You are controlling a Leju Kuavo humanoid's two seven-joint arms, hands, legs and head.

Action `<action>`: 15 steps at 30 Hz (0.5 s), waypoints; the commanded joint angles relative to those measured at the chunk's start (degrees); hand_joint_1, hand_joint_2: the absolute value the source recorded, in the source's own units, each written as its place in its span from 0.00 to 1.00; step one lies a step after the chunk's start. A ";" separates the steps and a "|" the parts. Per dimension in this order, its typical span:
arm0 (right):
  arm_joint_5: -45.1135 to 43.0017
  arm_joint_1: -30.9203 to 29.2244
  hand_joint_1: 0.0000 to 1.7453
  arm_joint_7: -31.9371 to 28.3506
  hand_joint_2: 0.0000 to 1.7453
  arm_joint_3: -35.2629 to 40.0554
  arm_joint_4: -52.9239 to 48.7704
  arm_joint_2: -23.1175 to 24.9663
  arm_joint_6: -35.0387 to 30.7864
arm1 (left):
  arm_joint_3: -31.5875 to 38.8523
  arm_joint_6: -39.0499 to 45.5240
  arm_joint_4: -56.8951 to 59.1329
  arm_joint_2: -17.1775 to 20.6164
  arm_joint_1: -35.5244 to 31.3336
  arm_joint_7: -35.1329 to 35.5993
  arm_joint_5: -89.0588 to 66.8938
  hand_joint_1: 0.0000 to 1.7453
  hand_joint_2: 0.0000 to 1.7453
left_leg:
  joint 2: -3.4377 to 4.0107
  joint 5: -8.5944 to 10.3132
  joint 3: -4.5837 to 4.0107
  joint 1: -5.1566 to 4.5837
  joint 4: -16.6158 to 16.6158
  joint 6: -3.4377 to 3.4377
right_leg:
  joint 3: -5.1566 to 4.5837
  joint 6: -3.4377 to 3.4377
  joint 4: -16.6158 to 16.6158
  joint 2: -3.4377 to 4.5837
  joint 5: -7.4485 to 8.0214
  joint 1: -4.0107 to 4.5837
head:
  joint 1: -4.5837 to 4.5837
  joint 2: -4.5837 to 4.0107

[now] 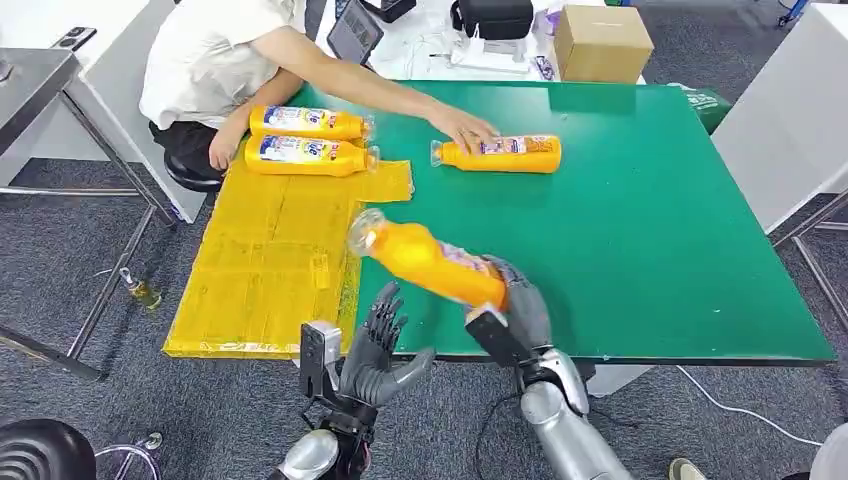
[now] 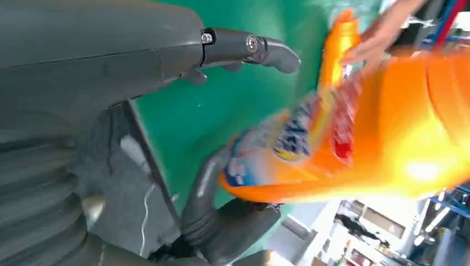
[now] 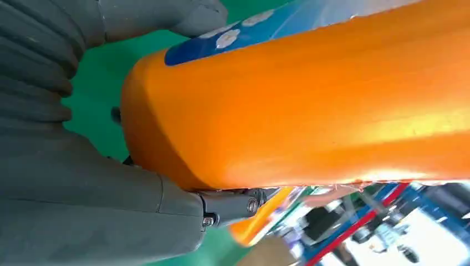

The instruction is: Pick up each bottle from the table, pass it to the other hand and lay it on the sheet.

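Observation:
My right hand (image 1: 515, 300) grips an orange bottle (image 1: 425, 258) by its base and holds it tilted above the green table's front edge, cap end toward the yellow sheet (image 1: 265, 265). The same bottle (image 3: 310, 94) shows close up inside my right hand (image 3: 111, 188). My left hand (image 1: 378, 345) is open just below and left of the bottle, fingers spread upward, not touching it. From the left wrist, the bottle (image 2: 360, 144) hangs beyond the open fingers (image 2: 249, 47). Two more orange bottles (image 1: 305, 122) (image 1: 308, 156) lie at the sheet's far end. Another bottle (image 1: 505, 153) lies on the table.
A person in a white shirt (image 1: 215, 50) sits at the far left and rests a hand (image 1: 462, 128) by the lying bottle. A cardboard box (image 1: 600, 42) stands beyond the green table (image 1: 680, 230). A steel table leg (image 1: 110, 280) stands left of the sheet.

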 commanded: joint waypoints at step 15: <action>-2.01 0.77 1.00 0.69 1.00 17.54 -5.00 -0.42 0.05 | 4.54 8.11 3.27 -3.01 -5.83 -5.61 3.53 0.00 1.00 | 0.01 -0.03 0.09 0.00 -0.02 0.03 | 0.12 -0.11 -0.02 -0.05 -0.03 0.03 | 0.02 0.00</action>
